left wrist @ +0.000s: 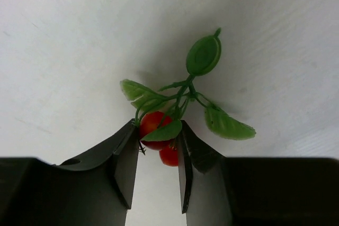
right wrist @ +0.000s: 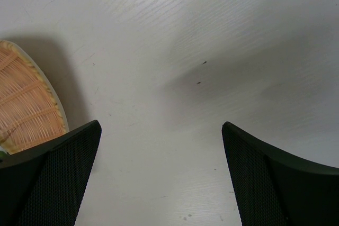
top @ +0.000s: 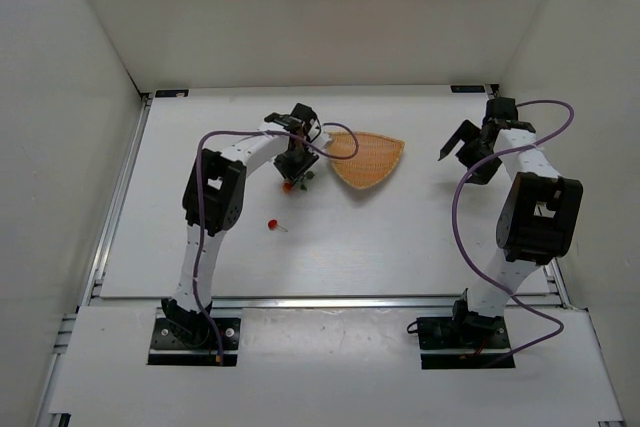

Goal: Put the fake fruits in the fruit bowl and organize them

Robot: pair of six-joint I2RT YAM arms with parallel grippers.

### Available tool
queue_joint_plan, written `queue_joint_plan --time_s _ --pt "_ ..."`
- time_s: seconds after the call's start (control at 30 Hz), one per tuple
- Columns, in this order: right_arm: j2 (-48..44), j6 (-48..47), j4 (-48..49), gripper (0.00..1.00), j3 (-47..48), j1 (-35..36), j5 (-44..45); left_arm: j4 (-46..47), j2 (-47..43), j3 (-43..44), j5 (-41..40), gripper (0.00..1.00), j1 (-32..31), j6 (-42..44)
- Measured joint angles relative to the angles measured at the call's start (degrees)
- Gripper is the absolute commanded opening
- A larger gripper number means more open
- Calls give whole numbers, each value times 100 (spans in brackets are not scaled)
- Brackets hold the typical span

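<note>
In the left wrist view, the berry cluster (left wrist: 159, 130), red-orange berries with green leaves, sits between my left gripper's (left wrist: 158, 130) two fingers, which touch it on both sides. From above, the left gripper (top: 294, 173) points down over the cluster (top: 290, 186), just left of the orange-tan wicker basket (top: 368, 159). The single red berry (top: 272, 224) on its thin stem lies on the table nearer the arm bases. My right gripper (top: 455, 147) is open and empty to the right of the basket. The basket's edge (right wrist: 21, 104) shows at the left of the right wrist view, beside the right gripper (right wrist: 161, 130).
White walls enclose the table on the left, far and right sides. A purple cable loops from the left arm over the basket's left rim (top: 335, 137). Metal rails run along the table's left and near edges.
</note>
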Motion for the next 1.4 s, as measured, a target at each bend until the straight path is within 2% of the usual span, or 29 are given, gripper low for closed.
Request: queue_joint_plan --time_s 0.2,0.33,0.67,0.83,0.87,0.97,1.2,1.3,1.4 --pt "4 0 -22 99 13 0 4 -188 251 1399 0 39 -15 -87" --pt "42 -2 -48 99 83 0 9 234 201 2363 208 38 -39 -212" --pt "348 -7 -101 99 374 0 -4 1266 184 2243 1711 43 -262 -444" --pt "444 -24 -109 99 619 0 -48 1716 348 2232 2328 54 -382 -686" --pt "457 -28 -116 99 669 0 -66 1779 387 2232 2426 69 -402 -717" --pt "474 -87 -129 99 791 0 -129 1884 446 2166 2540 100 -424 -785" --pt "435 -396 -129 97 833 66 -306 1899 455 2256 2323 100 -367 -964" --pt "216 -798 -79 97 822 348 -293 1875 420 2485 1635 100 -254 -988" --pt "-138 -1394 72 96 826 1119 -321 1884 190 2426 732 100 42 -887"
